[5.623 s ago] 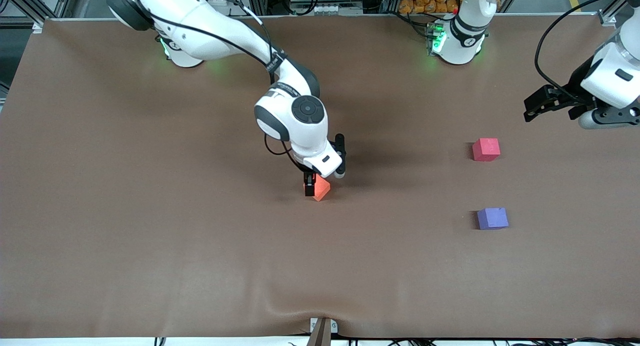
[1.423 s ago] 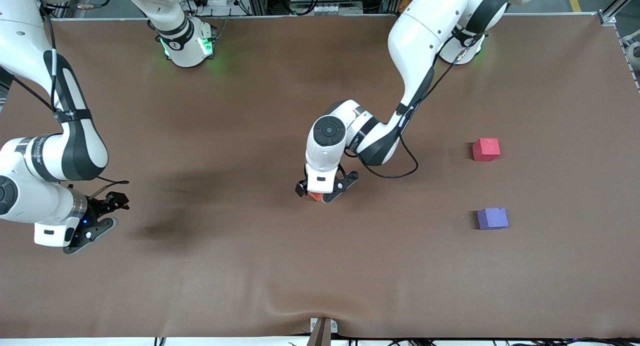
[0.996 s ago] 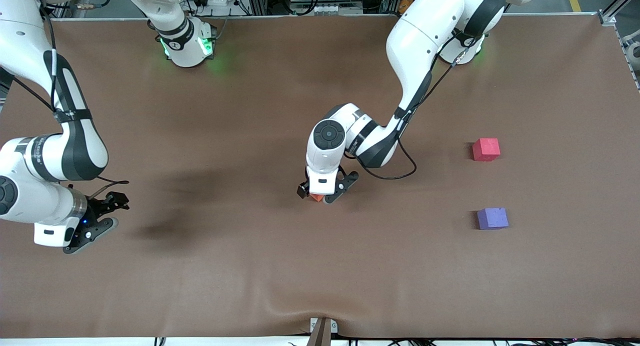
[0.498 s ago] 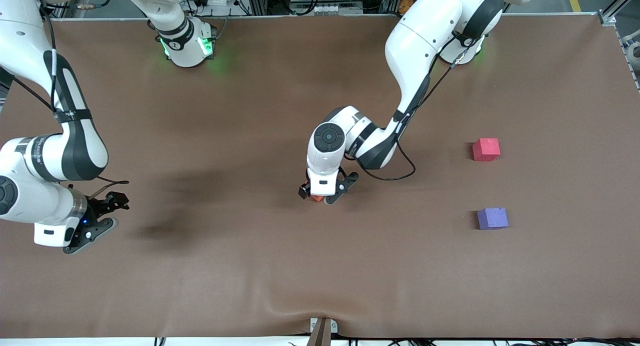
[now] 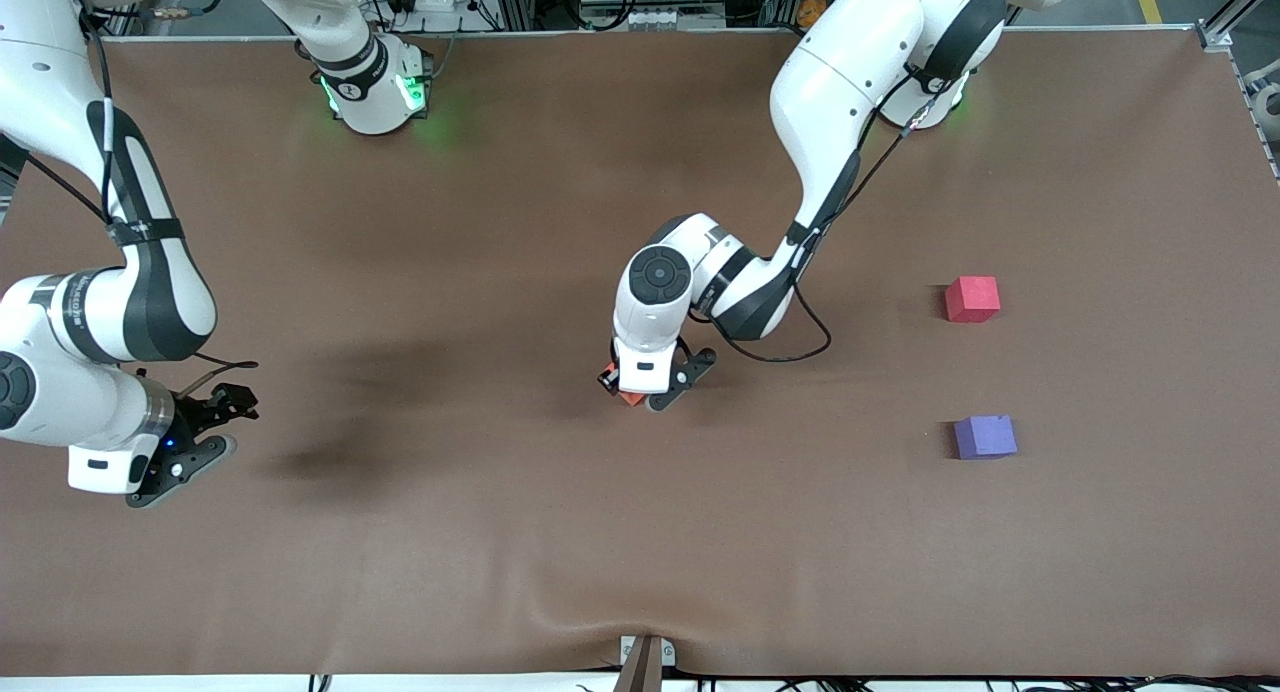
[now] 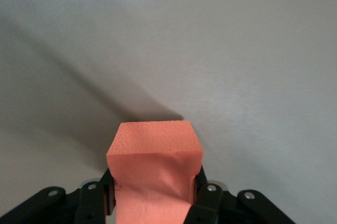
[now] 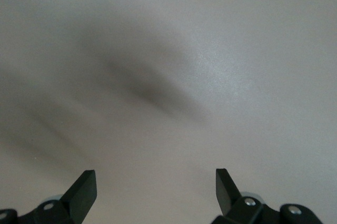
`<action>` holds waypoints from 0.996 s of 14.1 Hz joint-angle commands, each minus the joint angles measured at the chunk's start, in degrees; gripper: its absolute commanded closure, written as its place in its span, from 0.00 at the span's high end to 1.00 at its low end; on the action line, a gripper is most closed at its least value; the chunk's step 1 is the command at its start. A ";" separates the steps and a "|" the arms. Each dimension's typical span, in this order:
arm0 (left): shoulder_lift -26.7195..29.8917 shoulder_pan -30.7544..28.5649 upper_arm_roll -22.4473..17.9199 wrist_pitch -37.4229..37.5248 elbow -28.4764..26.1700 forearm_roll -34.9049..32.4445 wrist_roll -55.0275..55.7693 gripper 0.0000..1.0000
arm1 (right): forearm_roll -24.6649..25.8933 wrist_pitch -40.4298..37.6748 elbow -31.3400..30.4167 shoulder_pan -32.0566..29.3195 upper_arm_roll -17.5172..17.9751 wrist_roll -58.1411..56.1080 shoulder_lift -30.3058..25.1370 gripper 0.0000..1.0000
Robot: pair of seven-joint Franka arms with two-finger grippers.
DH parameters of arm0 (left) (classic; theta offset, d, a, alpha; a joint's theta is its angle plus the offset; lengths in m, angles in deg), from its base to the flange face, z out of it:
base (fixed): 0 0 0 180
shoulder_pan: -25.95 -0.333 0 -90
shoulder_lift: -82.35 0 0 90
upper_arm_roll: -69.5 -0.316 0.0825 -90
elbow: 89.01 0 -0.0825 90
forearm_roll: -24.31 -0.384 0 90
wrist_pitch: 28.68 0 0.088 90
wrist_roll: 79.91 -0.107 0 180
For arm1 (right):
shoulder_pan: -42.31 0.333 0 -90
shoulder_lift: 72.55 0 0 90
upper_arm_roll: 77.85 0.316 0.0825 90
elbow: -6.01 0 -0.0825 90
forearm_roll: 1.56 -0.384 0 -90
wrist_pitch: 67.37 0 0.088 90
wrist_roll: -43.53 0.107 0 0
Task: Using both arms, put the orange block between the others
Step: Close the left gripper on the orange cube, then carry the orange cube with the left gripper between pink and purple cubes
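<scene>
1. Left gripper (image 5: 634,390), low at table centre: fingers (image 6: 202,196) clamped on two opposite side faces of the orange block (image 6: 154,174); the foam is visibly dented where they press.
2. Orange block: at or just above the cloth (image 5: 500,532) at mid-table, mostly hidden under the wrist in the front view, with only a sliver showing (image 5: 628,398).
3. Handling (judged): matte foam, so light, soft and grippy. A modest squeeze on flat parallel faces, near mid-height, should hold it; harder pressure only deforms it and may tilt it on release.
4. Red block (image 5: 972,298) and purple block (image 5: 985,436): at about 3 o'clock from the orange block, toward the left arm's end, the purple one nearer the camera. The bare gap between them is the target.
5. Right gripper (image 5: 215,408): waiting at about 9 o'clock, over the right arm's end, fingers (image 7: 83,191) spread wide and empty.
</scene>
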 commanded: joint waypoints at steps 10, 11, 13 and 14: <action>27.33 -26.83 5.11 9.75 -20.38 2.05 -36.33 0.00 | -0.94 0.35 -1.54 -0.37 0.18 0.57 -1.33 1.00; 29.18 -31.05 6.25 9.75 -23.90 2.05 -42.04 0.00 | -0.94 0.35 -1.54 -0.37 0.18 0.57 -1.33 1.00; 31.04 -39.22 8.62 9.75 -29.18 2.05 -53.20 0.00 | -0.94 0.35 -1.54 -0.46 0.18 0.57 -1.33 1.00; 31.31 -42.83 9.59 9.66 -31.82 2.05 -58.30 0.00 | -0.94 0.35 -1.54 -0.37 0.18 0.57 -1.33 1.00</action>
